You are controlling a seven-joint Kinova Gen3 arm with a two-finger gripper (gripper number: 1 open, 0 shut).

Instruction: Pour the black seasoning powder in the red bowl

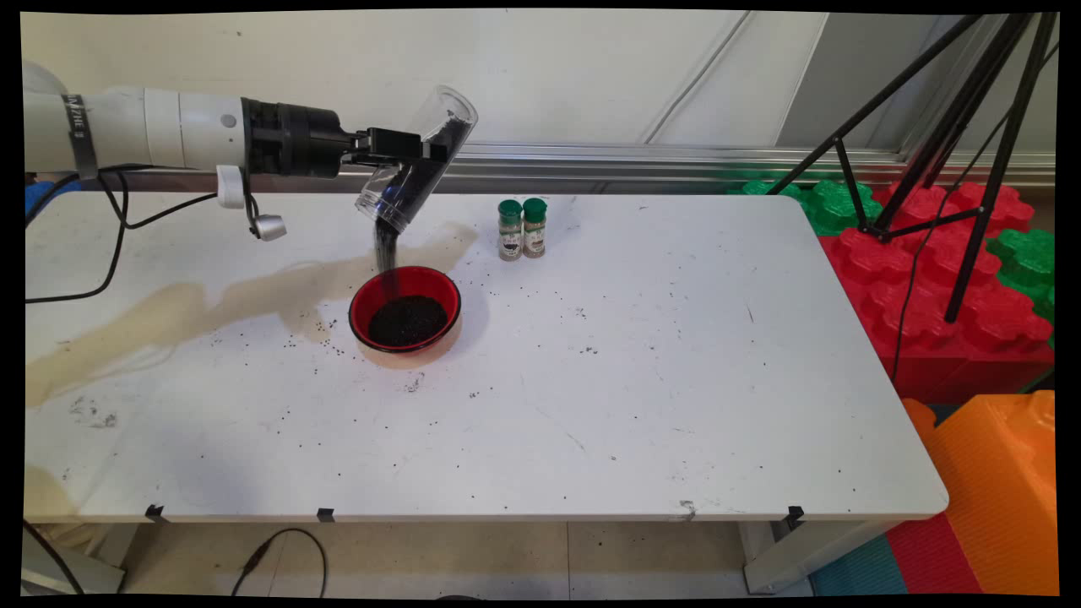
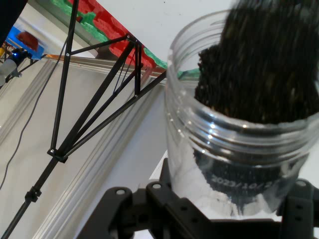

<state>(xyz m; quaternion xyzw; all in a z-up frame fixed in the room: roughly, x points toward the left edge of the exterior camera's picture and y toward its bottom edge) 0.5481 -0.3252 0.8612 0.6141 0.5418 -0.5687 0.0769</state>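
1. Clamping a clear plastic jar (image 1: 414, 160) round its middle, the jaws are closed on it from the side, the black gripper (image 1: 415, 149) reaching in level from the left of the main view
2. Tilted well over, the jar has its open mouth pointing down and to the left and its base up near the wall; the hand view shows the threaded neck (image 2: 234, 134) with printed digits on the clear wall
3. Dark grains (image 2: 264, 64) fill part of the jar and fall from its mouth in a thin dark stream (image 1: 386, 253)
4. Straight below the mouth stands a red bowl (image 1: 405, 308) with a dark rim on the white surface (image 1: 676, 380); a heap of the same dark grains lies in it, and the stream lands at its far left side
5. Two small spice shakers (image 1: 522, 229) with green lids stand upright, touching side by side, behind and to the right of the bowl, apart from it
6. Loose dark specks are scattered over the surface, thickest round the bowl, and a pale brownish shadow (image 1: 211, 308) runs from the bowl's far side out to the left edge
7. Black cables (image 1: 118, 211) hang under the arm at the left
8. Beyond the right end of the surface a black tripod (image 1: 971, 127) stands over red and green foam blocks (image 1: 920, 270), with an orange block (image 1: 1005, 481) nearer the camera
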